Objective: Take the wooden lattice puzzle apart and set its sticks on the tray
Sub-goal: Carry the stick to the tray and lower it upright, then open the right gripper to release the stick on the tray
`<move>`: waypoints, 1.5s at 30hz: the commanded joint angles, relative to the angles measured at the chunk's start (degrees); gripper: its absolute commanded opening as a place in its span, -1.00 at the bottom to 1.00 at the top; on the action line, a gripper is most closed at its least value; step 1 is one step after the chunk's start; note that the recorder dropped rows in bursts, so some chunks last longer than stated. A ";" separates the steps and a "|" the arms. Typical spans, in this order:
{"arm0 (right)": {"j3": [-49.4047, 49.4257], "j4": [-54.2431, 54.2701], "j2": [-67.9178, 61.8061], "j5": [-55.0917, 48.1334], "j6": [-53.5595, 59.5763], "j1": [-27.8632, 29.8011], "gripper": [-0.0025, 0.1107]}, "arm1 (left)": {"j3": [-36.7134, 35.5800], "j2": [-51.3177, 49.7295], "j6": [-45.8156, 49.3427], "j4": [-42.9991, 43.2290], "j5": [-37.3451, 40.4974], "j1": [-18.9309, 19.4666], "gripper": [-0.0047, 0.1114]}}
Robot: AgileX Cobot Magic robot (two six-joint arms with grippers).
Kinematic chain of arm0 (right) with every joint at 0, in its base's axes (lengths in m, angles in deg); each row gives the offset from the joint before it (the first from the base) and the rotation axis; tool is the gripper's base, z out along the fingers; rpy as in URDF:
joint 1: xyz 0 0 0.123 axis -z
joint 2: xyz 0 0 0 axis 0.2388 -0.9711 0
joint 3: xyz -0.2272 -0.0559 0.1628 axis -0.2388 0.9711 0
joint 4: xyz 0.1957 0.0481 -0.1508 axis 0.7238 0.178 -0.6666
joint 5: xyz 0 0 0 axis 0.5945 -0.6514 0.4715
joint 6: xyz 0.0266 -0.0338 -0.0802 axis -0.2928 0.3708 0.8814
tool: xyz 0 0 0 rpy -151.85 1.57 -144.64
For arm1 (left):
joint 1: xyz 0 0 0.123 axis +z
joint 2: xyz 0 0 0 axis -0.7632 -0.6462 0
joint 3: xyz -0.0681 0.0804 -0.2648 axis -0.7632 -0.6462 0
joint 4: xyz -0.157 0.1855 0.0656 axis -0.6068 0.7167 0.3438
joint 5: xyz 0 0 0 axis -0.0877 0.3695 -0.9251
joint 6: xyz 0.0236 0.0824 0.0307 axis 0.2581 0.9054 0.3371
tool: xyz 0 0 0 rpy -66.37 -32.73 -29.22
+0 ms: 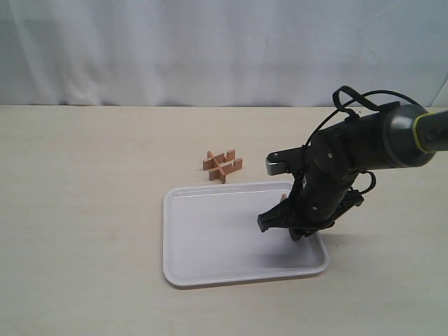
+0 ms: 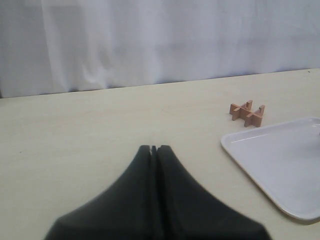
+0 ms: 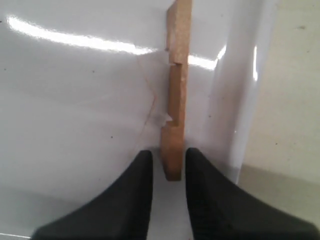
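The white rectangular plastic tray [image 1: 210, 241] holds one notched reddish-brown wooden stick [image 3: 176, 90], on edge beside its rim. The right gripper [image 3: 165, 156] has its jaws narrowly parted around the stick's end. The left gripper [image 2: 154, 148] has its jaws closed and empty. The small reddish-brown wooden lattice puzzle [image 1: 222, 165] sits on the beige desk [image 1: 84, 210] near the tray.

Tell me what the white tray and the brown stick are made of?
The tray looks like plastic: it is smooth, white and glossy, with bright streaks of reflected light. The stick looks like wood: it is matte and reddish-brown with slightly rough cut edges, though no grain shows clearly.
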 commanded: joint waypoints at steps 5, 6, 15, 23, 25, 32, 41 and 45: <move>-1.27 0.18 0.12 -2.71 -0.10 0.25 -0.12 | -0.13 -0.02 -0.18 -0.04 -0.65 -0.06 -0.92; -1.81 0.18 0.35 -3.51 -0.10 0.25 -0.11 | -0.13 -0.02 -0.18 -0.04 -0.65 -0.06 -0.92; -6.72 0.33 3.60 -11.23 -0.10 0.01 -0.12 | -0.13 -0.02 -0.18 -0.04 -0.65 -0.06 -0.92; -6.71 0.11 8.20 -11.99 -0.10 0.01 -0.12 | -0.13 -0.02 -0.18 -0.04 -0.65 -0.06 -0.92; -6.71 0.11 8.63 -11.99 -0.10 0.01 -0.12 | -0.13 -0.02 -0.18 -0.04 -0.65 -0.06 -0.92; -6.71 0.11 8.68 -11.88 -0.10 0.01 -0.12 | -0.13 -0.02 -0.18 -0.04 -0.65 -0.06 -0.92; -6.71 0.11 8.68 -10.18 -0.10 0.01 -0.12 | -0.13 -0.02 -0.18 -0.04 -0.65 -0.06 -0.92; -6.71 0.11 8.28 -4.58 -0.10 0.01 -0.12 | -0.13 -0.02 -0.18 -0.04 -0.65 -0.06 -0.92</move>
